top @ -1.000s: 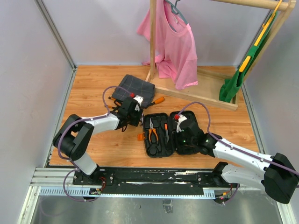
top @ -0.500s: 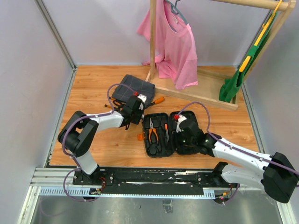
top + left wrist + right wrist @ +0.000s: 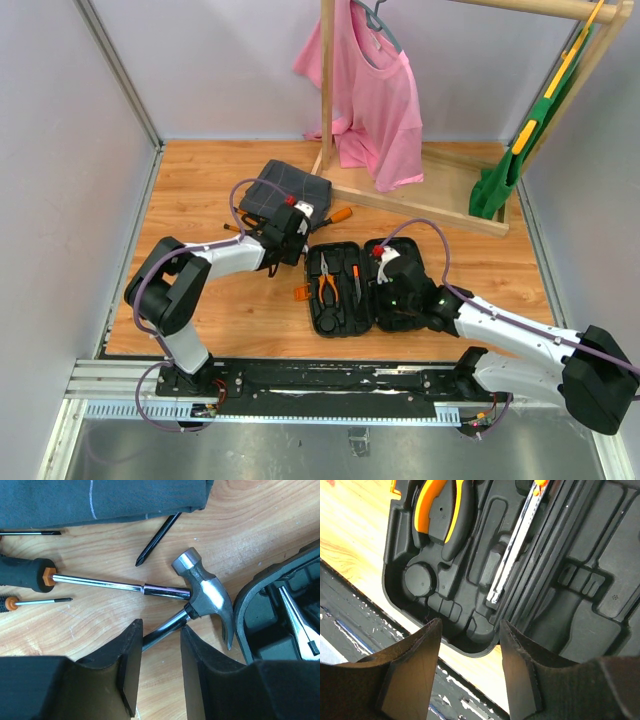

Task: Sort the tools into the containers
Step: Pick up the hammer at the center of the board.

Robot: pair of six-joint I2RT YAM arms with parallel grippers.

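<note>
My left gripper [image 3: 161,645] stands partly open astride the shaft of the hammer [image 3: 206,594], gripping nothing; closing off-centre could roll it into the screwdriver [image 3: 95,581] ahead.

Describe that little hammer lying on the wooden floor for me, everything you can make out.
The hammer is small, its polished steel head having a round striking face at one end and a curved claw at the other, nearest the open black case. It lies flat on the wooden floor. Its thin metal shaft runs under one finger of the left gripper, hiding the handle; the fingers stand apart, not clamping it. A long screwdriver appears to rest its shaft tip against the head.
</note>
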